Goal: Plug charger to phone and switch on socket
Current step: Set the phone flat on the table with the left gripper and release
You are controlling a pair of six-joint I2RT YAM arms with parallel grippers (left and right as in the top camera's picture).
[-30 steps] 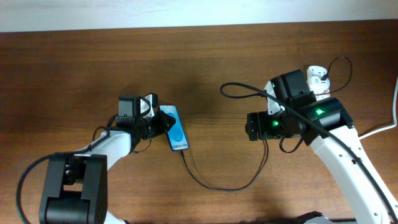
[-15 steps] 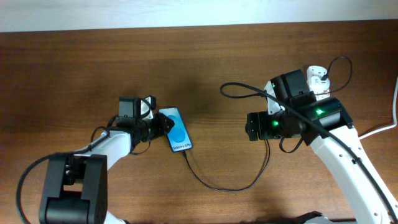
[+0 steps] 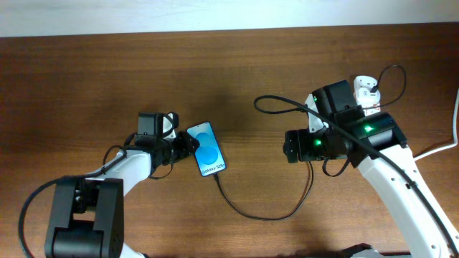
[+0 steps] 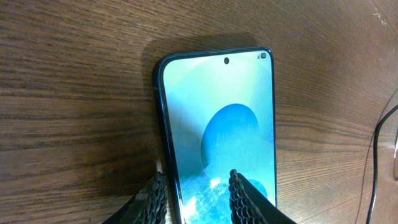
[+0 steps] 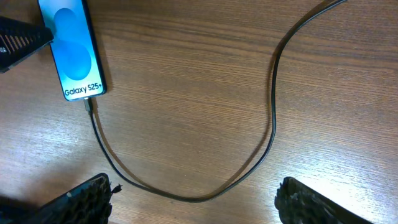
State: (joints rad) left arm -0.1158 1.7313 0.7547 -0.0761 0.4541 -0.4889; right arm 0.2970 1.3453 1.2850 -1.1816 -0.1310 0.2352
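The phone (image 3: 207,149) lies screen up on the desk (image 3: 244,72), left of centre, with the charger (image 3: 259,214) tip at its bottom edge (the cable loops off to the right). The left gripper (image 3: 185,143), its arm stretched low, is part open at the phone's left side. The right gripper (image 5: 199,202) hangs above the loop, fingers wide apart.

Glossy phone (image 4: 217,124), grained wooden table (image 3: 251,79)
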